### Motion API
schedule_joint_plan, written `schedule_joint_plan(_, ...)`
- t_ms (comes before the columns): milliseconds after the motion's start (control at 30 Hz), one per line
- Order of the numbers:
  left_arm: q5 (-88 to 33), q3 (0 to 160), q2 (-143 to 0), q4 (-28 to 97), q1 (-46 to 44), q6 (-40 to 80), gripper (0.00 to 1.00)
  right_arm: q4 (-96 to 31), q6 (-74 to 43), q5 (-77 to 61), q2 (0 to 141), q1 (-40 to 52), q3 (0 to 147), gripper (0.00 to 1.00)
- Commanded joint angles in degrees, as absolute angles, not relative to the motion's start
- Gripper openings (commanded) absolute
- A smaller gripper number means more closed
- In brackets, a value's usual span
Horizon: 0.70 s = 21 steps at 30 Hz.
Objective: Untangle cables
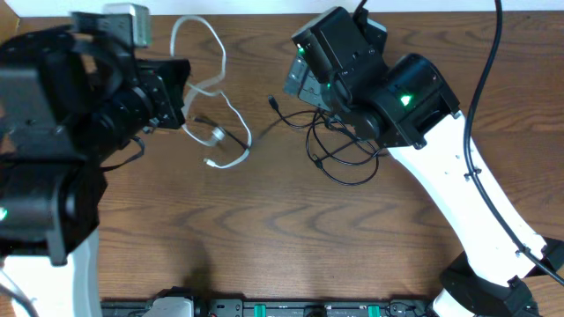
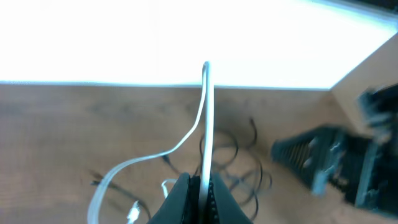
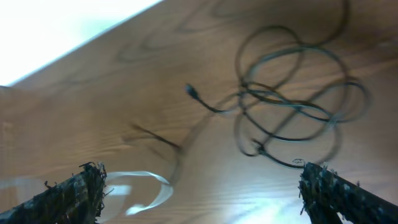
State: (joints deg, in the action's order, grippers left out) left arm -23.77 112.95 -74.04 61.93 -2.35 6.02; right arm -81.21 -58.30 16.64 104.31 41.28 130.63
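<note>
Between the two fingers of our left gripper (image 2: 201, 186) sits the white cable (image 2: 206, 118), and the fingers are squeezed tight on it with no gap showing. From that pinch the cable stands up like a stalk, then bends over and hangs down above the wooden table (image 1: 264, 246), where the rest of it dangles in loose loops. A thin dark cord (image 1: 202, 121) shows right by those low loops, and we cannot tell if it touches the white one or just lies below it.

Our right gripper (image 3: 202, 180) has its fingers spread very wide and holds nothing. Just past it lie the black cables (image 3: 292, 106), a messy pile of rings laid over each other. One small plug (image 3: 191, 91) sits on a tail that sticks out toward the white cable. The pile and the white cable look apart from each other.

We think a few things could go wrong. If we pull the white cable up fast, it could hook the thin dark cord and drag it along. The cable is thin, so it could slide out of the tight fingers. If the wide-open fingers come down on the pile, they could grab many rings at once and pull a knot tighter. Our two arms are near each other, so they could bump
</note>
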Motion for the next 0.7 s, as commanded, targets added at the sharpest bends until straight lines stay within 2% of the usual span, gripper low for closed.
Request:
schedule_joint_plan(0,-22.39,117.4,-73.63,60.25,-2.31,6.37,0.08,-83.37,-56.45,19.0,104.29,41.08,129.32,0.98)
schedule_joint_plan(200,-16.19,119.17,-73.34,53.78,-2.31,16.08,0.07,-84.88,-56.49,18.72,104.29,41.19,122.13,0.99)
schedule_joint_plan(533,-10.2,119.17,-72.75,43.75,-2.26,20.67,0.08,-79.9,-56.51,18.46,104.29,41.23,105.95,0.99)
schedule_joint_plan(667,4.19,119.17,-72.86,43.59,-2.26,20.16,0.07,-78.26,-56.51,17.26,104.29,41.23,102.24,0.99)
